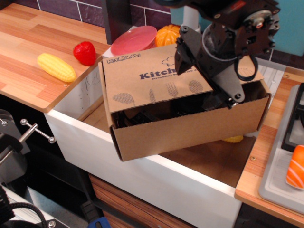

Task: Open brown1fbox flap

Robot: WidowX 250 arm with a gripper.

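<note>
The brown1fbox (190,130) is a large cardboard box sitting tilted in the white sink (142,173). Its flap (147,85), printed with dark blue "Kitchen" lettering and utensil icons, lies nearly flat over the box's left and back part. A dark gap shows between the flap's front edge and the front wall. My black gripper (207,76) hangs over the box's right half, above the flap's right end. It is open and empty, with one finger (183,54) over the print and the other over the opening.
A yellow corn (56,66) and a red strawberry (85,52) lie on the wooden counter at left. A pink plate (134,40), an orange pumpkin (168,34) and the faucet (190,19) stand behind the box. A salmon sushi (295,166) sits on the grey tray at right.
</note>
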